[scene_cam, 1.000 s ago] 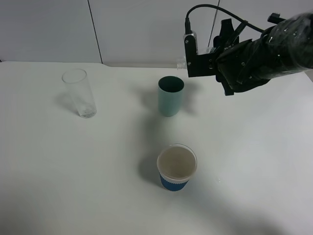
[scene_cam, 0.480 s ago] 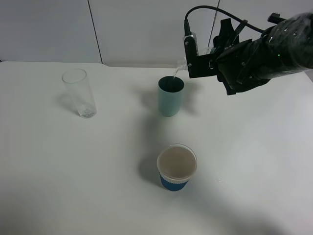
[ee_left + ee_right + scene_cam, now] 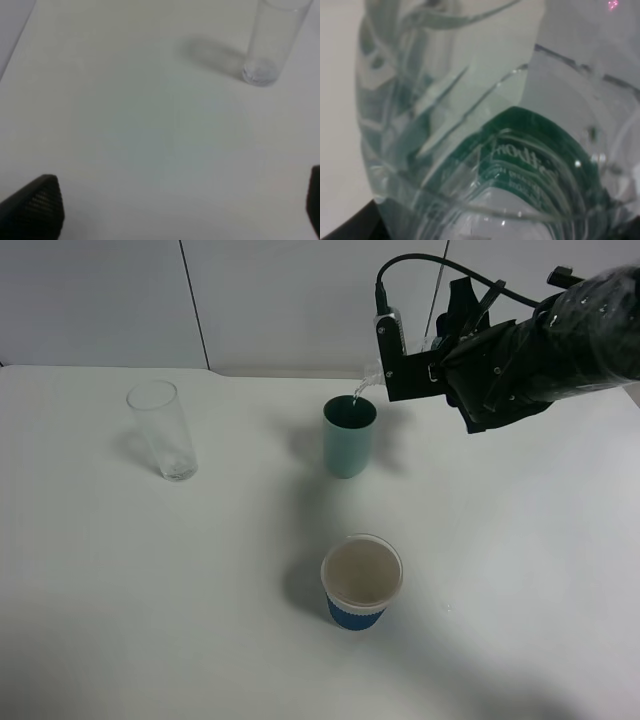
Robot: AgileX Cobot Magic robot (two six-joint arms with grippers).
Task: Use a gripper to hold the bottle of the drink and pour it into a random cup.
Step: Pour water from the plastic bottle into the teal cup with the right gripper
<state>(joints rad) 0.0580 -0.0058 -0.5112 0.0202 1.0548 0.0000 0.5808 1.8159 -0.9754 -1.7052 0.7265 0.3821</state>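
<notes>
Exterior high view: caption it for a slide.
Right gripper tips the bottle, pouring into the teal cup; glass and paper cup stand aside.

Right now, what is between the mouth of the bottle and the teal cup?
A thin stream of clear liquid runs from the bottle down into the teal cup, nothing else. The exterior high view shows it.

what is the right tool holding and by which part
The bottle, gripped around its body by the right tool; the neck and part of the body stick out.

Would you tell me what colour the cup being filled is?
The cup is teal-green, clearest in the exterior high view.
</notes>
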